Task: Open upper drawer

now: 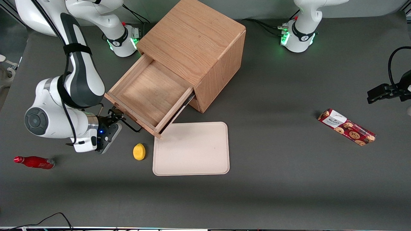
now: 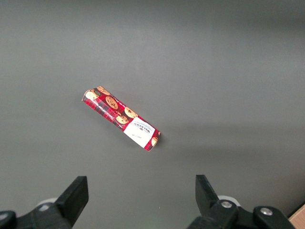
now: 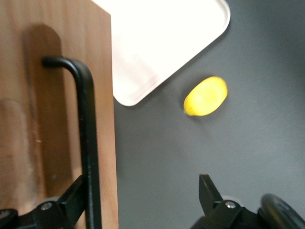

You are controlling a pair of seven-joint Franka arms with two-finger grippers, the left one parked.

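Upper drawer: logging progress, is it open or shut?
Open: the upper drawer is pulled out, its bare inside showing. The end effector is at its black handle, fingers spread.

Upper drawer stands pulled out of cabinet. Gripper sits at drawer handle, fingers spread. Lemon lies just beside tray, nearer the camera than the drawer. Bottle lies toward working arm's end; biscuit packet toward parked arm's.
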